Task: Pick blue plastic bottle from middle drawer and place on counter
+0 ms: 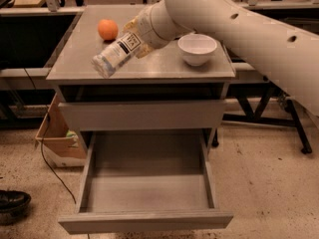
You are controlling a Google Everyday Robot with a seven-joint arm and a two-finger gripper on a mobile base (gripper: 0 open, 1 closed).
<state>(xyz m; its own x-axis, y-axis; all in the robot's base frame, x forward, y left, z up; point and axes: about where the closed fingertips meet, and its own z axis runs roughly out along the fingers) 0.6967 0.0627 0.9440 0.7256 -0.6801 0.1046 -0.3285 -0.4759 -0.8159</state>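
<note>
Plastic shows clear and glossy on the blue plastic bottle [115, 55], a slim cylinder with a white label carrying a dark band, tilted with its low end toward the near left. The gripper [137, 38], at the tip of 1 thick cream arm, is clenched on the bottle's upper end above the left half of the counter [164, 68], a smooth flat grey metal top. Whether the low end touches that top cannot be told. Far left on the counter sits 1 round orange fruit [107, 29]; to the right, a white rounded bowl [197, 48]. Below, the middle drawer [149, 222], shallow grey metal with low side walls, stands pulled out toward the near side.
</note>
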